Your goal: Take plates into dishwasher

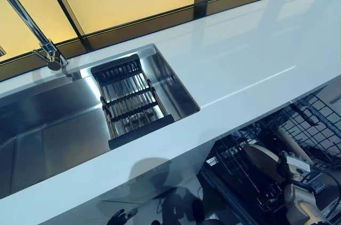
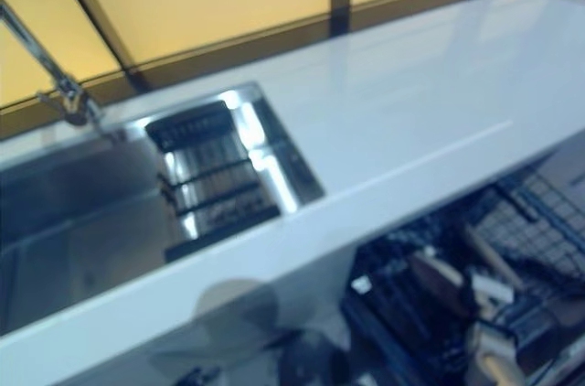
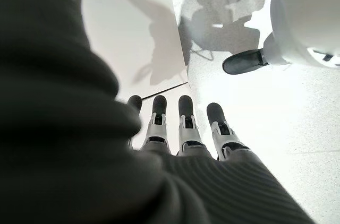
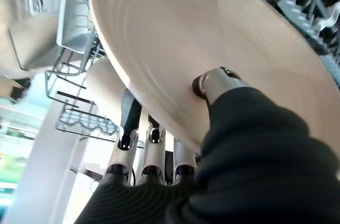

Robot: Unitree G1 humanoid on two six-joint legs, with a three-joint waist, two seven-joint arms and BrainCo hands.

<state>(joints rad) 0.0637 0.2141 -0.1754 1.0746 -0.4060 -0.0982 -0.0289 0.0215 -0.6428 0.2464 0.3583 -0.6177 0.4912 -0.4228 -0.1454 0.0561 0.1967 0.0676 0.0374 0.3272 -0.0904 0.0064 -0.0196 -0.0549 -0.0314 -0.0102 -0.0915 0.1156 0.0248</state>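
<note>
Pinching the plate (image 4: 212, 38) in our right hand (image 4: 212, 83), we should tilt it upright over the rack (image 1: 256, 182) below; left hand (image 3: 183, 123) hangs spread.

Steel sink (image 1: 48, 129), faucet (image 1: 32, 27), white counter (image 1: 256, 59)

My left hand (image 3: 180, 128) shows a row of silver fingers (image 3: 187, 128) with rounded dark tips, and a dark ribbed cover wraps its back and wrist. My right hand (image 4: 154, 160) looks the same: silver, dark-tipped, its thumb (image 4: 212, 83) set apart beside the ribbed cover.
</note>
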